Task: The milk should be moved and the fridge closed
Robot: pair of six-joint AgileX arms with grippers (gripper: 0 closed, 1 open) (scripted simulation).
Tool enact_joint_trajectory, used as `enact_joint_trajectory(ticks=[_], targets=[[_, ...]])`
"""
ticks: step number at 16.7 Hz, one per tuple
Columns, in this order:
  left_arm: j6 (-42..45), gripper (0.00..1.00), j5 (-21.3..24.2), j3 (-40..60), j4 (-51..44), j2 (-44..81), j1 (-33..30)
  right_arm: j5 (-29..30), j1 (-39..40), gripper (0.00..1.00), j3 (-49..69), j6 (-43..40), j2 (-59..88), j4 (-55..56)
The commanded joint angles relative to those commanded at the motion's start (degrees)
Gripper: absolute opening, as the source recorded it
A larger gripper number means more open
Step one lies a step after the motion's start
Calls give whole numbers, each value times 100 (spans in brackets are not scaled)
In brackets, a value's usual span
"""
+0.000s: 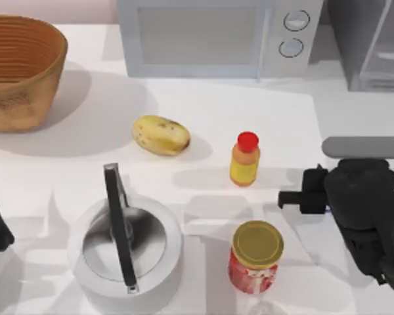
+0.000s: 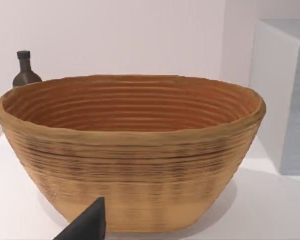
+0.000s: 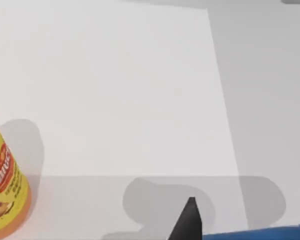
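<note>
The right gripper [image 1: 302,197], near the yellow bottle [image 1: 245,159], grasps the milk [image 3: 260,234]; whether the left gripper [image 2: 85,225], facing the basket [image 2: 130,150], is released or clenched cannot be told.

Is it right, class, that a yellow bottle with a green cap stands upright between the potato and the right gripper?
Not quite. In the top view the yellow bottle stands upright between the brownish-yellow potato and the right gripper, but its cap is red, not green.
</note>
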Motion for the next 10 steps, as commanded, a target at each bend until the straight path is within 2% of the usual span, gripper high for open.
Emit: enact_joint_trajectory(ticks=[6,10], targets=[[0,100,0,0,0,0,0,-76,-85,0,13,-50,-9,69],[0,100,0,0,0,0,0,-669,-964,0,-7,-565,-59,940]])
